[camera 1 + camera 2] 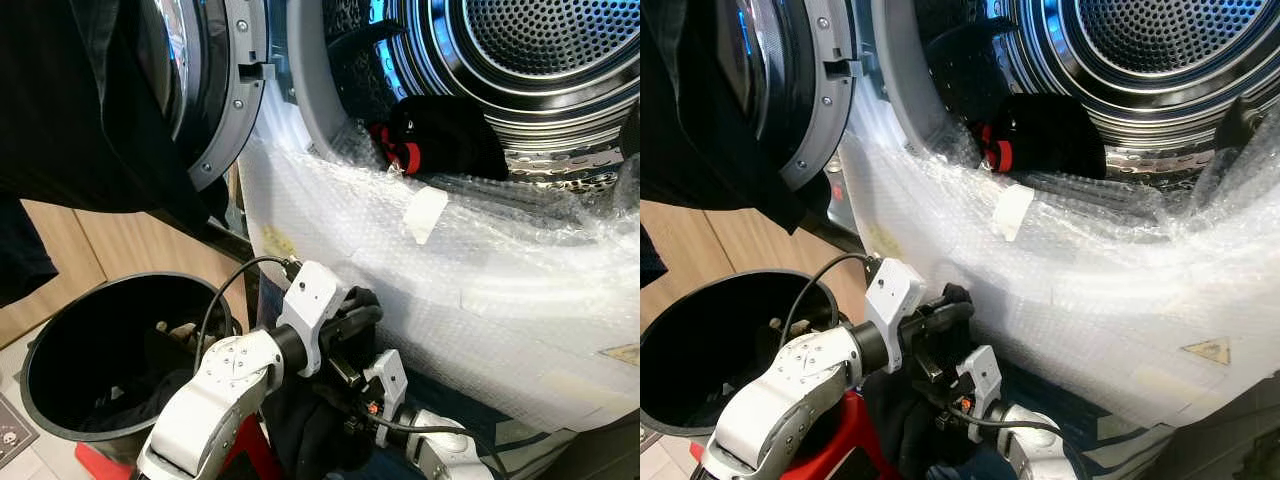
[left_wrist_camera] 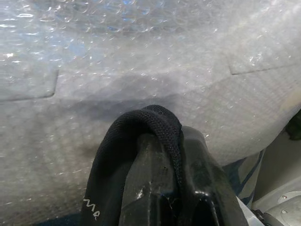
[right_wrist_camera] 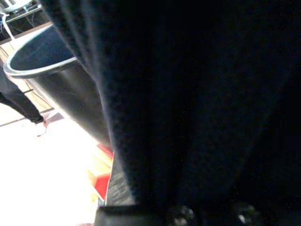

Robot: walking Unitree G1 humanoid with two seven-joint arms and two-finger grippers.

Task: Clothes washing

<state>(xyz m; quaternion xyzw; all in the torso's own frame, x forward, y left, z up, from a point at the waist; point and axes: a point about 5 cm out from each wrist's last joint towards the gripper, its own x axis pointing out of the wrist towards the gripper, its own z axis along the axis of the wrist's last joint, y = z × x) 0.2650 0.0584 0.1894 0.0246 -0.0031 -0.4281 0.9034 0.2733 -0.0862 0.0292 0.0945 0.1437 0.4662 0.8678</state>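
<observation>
The washing machine [image 1: 300, 90] fills the upper right of the frame, its steel drum [image 1: 540, 60] gaping open and the front panel below the opening wrapped in bubble wrap [image 1: 420, 270] that runs down toward the lower right. Just inside the drum's lip, at upper centre, a black garment with red trim [image 1: 440, 135] lies bunched up. The round door [image 1: 215, 90] stands swung open at upper left, and a dark piece of clothing [image 1: 80, 110] hangs over it, covering most of that corner. At the lower left a black round bin [image 1: 60, 350] sits raised on something red with a few dark items lying in its bottom. Low in the centre of the frame, the left gripper [image 1: 355, 315] is pressed in close to the bubble-wrapped panel with a fold of black knit fabric [image 2: 141, 136] looped over its fingers [image 2: 164, 188]; the wrist view shows the cloth draped tight across the fingertips with a bit of white lettering at the edge, so it is clenched on that cloth. Right beneath it, the right gripper [image 1: 375, 395] is tucked into the same dark bundle near the bottom edge, a thin black cable running over it. Its wrist view is mostly dark cloth [image 3: 197, 108] up against the lens, with the bin's rim [image 3: 33, 61] off to one side, and I cannot tell how that hand is set.
</observation>
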